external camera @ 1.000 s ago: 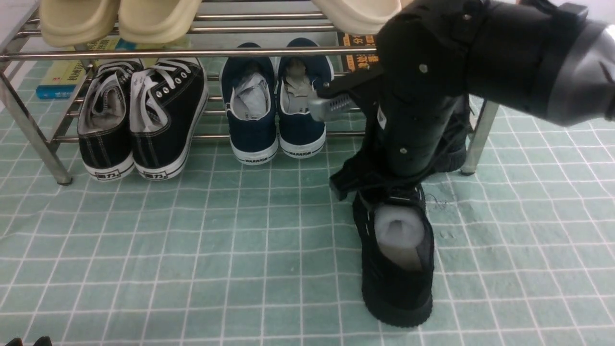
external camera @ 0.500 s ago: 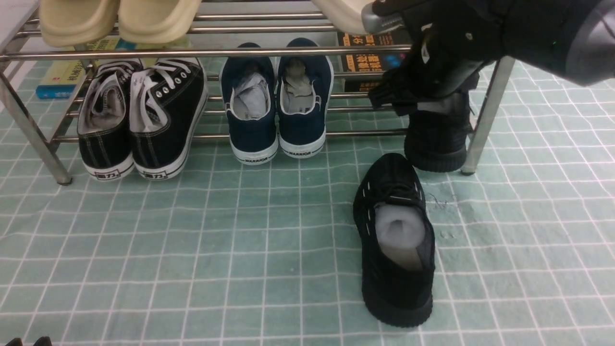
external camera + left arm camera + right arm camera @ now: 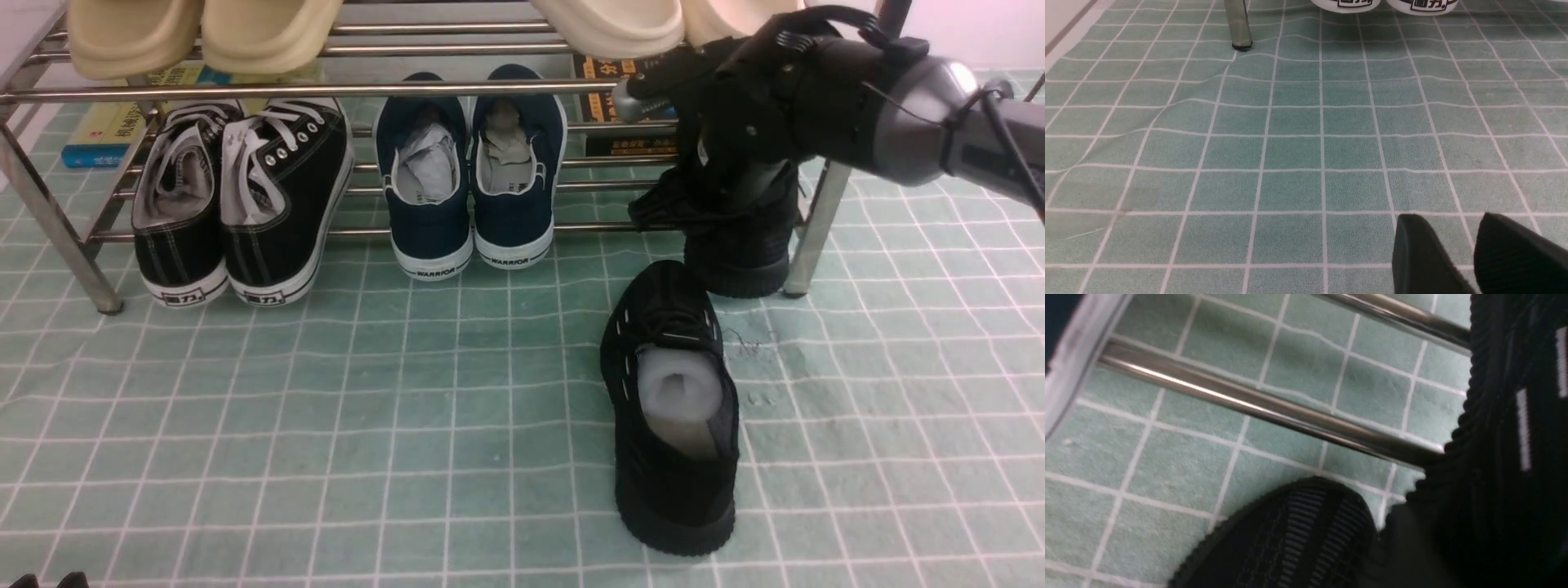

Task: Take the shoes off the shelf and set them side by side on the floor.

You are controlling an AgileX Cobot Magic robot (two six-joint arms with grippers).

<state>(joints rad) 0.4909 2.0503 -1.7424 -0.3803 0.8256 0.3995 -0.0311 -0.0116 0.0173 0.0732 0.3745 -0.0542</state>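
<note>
Pickup of the second black knit sneaker (image 3: 739, 261), directly under the right gripper (image 3: 694, 208) on the metal shoe rack (image 3: 326, 88), is the step in hand, though I cannot tell whether the jaws have clamped; next comes a firm grip and a lift over to its mate (image 3: 669, 425) on the green floor (image 3: 408, 408) just short of the gripper.

One shoe (image 3: 673, 425) lies on the floor (image 3: 367, 408) before the shelf's (image 3: 326, 88) right end, its mate (image 3: 739, 257) on the lower tier.

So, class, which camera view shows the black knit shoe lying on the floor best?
The front view: the whole shoe shows there, grey stuffing and white dashes included, lying on the floor. The right wrist view catches only what looks like its toe; the left wrist view shows none of it.
</note>
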